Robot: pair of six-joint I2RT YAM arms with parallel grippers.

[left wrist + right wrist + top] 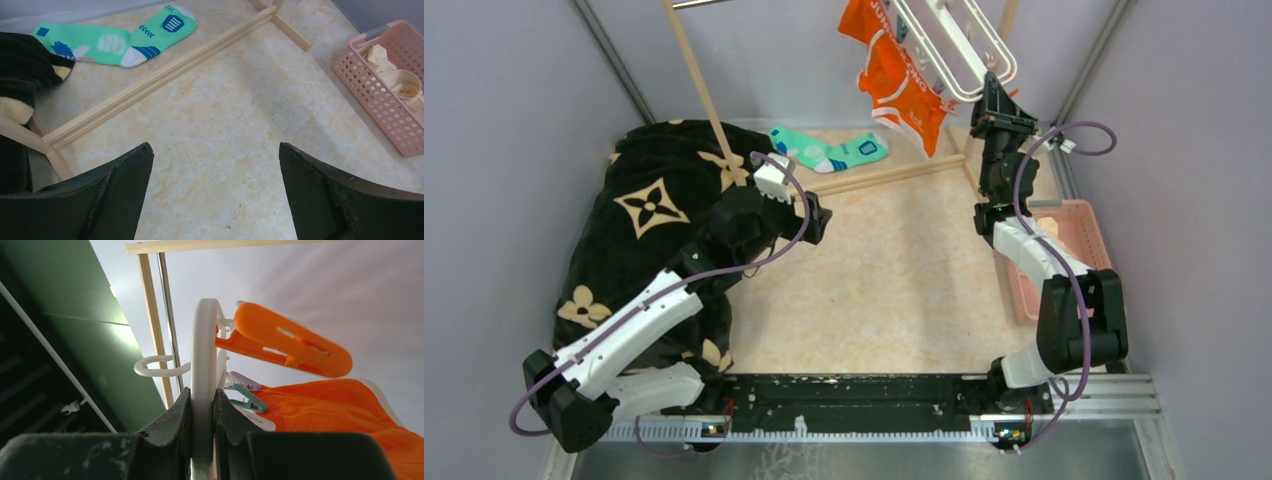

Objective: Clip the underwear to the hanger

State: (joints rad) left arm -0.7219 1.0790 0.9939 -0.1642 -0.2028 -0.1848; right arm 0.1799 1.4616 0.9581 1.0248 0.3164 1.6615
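Observation:
The orange underwear (894, 70) with white waistband lettering hangs from the white hanger (954, 45) at the top of the top view. My right gripper (996, 95) is raised and shut on the hanger's frame (204, 355). In the right wrist view an orange clip (290, 342), a purple clip (244, 381) and a teal clip (250, 400) dangle beside the orange cloth (335, 410). My left gripper (816, 222) is open and empty, well above the beige tabletop (215, 145).
A teal sock (829, 152) lies by the wooden rack's base bar (894, 175). A black blanket with tan flower patterns (659, 210) covers the left. A pink basket (1079, 235) holding beige cloth (395, 75) stands at the right.

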